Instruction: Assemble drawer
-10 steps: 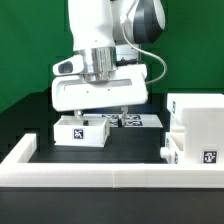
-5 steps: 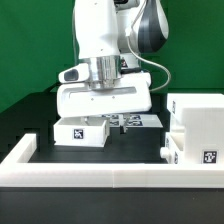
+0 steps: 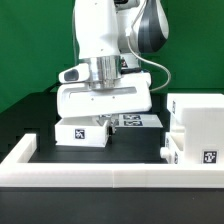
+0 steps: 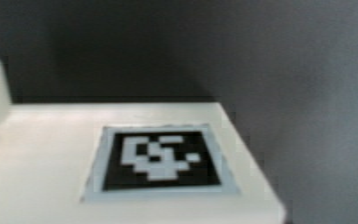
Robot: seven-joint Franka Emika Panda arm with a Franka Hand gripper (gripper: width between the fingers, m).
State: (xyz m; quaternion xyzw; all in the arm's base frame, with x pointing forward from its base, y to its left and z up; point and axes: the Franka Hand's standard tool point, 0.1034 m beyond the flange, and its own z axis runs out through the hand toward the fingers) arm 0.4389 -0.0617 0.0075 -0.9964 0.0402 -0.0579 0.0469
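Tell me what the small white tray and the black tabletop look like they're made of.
The small tray looks like white plastic, smooth and matte: uniform colour, crisp moulded edges. Its tag looks like a printed black-and-white sticker, probably paper. The tabletop is matte black with no glare; whether it is cloth or board cannot be told.

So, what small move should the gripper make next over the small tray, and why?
Probably lift the small tray slightly. The gripper's fingers are down at its right wall, the tray's tag fills much of the wrist view, and the tray lies apart from the housing. The jaws are nearly shut.
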